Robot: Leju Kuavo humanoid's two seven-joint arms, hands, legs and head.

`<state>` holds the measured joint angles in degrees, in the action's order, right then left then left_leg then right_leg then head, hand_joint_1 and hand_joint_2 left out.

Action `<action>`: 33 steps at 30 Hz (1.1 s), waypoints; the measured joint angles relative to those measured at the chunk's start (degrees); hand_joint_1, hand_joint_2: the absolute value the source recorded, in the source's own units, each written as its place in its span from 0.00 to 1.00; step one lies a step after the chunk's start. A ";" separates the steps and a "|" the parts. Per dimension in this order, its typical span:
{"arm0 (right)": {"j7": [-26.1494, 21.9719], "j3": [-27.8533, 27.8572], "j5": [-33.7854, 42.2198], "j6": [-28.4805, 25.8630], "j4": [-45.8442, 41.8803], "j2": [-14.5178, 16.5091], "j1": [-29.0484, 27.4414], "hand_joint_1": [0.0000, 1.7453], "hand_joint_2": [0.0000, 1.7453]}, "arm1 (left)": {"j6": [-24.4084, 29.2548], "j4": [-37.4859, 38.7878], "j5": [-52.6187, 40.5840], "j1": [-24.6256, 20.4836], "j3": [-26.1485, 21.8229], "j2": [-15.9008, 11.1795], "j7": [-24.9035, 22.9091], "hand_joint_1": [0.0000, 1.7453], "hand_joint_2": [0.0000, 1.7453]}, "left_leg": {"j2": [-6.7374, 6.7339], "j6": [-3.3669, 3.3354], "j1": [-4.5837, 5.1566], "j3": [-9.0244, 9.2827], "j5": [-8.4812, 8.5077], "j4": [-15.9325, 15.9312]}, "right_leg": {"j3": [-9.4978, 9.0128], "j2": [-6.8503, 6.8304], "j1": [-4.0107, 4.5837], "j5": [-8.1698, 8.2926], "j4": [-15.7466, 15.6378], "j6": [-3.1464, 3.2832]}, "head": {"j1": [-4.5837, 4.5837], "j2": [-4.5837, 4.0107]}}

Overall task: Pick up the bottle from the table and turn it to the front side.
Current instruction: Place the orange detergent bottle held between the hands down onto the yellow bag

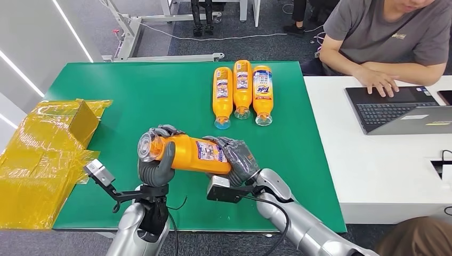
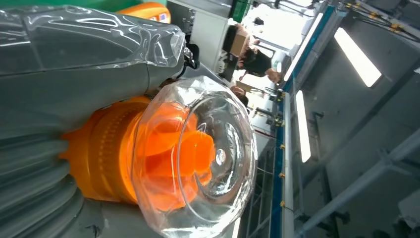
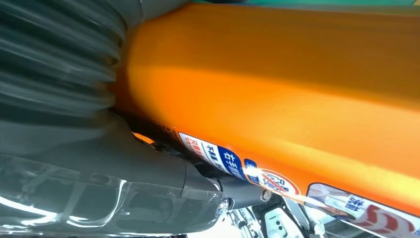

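At the table's left edge sits a crumpled box wrapped in glossy yellow film, resting partly on the flat green table. Just right of it, the left hand curls its grey fingers around the neck end of the orange bottle, which lies sideways above the table's near edge, lifted between both hands. In the left wrist view the thick grey thumb presses against the ribbed orange collar, and the clear, domed plastic cap faces the camera. The bottle's smooth body carries a printed label turned upward. The right hand wraps the base end, fingers clamped tight on the plastic. Farther back, three more orange bottles lie side by side, caps toward the robot. On the right stands a white desk with a laptop and a person's hand on it.
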<state>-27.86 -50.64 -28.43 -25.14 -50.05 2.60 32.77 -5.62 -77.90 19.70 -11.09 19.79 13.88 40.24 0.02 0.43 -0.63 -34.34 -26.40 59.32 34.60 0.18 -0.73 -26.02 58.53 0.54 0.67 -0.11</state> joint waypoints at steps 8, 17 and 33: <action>-1.68 0.48 2.28 -2.91 0.00 0.15 -0.14 0.00 1.00 | 0.02 1.38 0.44 -1.57 0.86 -0.01 0.09 1.00 1.00 | 0.00 0.00 0.00 -0.01 0.00 0.00 | -0.01 0.00 0.00 0.00 0.02 0.00 | 0.00 0.00; -5.90 2.32 13.16 0.15 -2.03 1.26 -2.27 0.00 1.00 | 1.98 1.75 -0.31 -1.90 0.97 0.13 0.11 1.00 1.00 | 0.02 0.00 0.00 -0.01 0.00 -0.01 | -0.01 -0.02 0.00 0.00 0.02 0.00 | 0.00 0.00; -12.18 2.85 26.02 -13.51 -18.26 2.30 -9.06 0.00 1.00 | 29.99 -3.67 -20.25 -1.01 -0.86 0.13 0.09 1.00 1.00 | 0.02 0.00 -0.01 -0.02 0.00 -0.04 | 0.00 -0.03 0.01 -0.02 0.02 0.01 | -0.01 0.00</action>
<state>-40.04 -47.79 -2.42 -38.64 -68.31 4.90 23.71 24.37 -81.57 -0.55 -12.10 18.93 14.01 40.33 0.04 0.43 -0.65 -34.36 -26.40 59.28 34.60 0.16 -0.73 -26.04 58.55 0.55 0.66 -0.11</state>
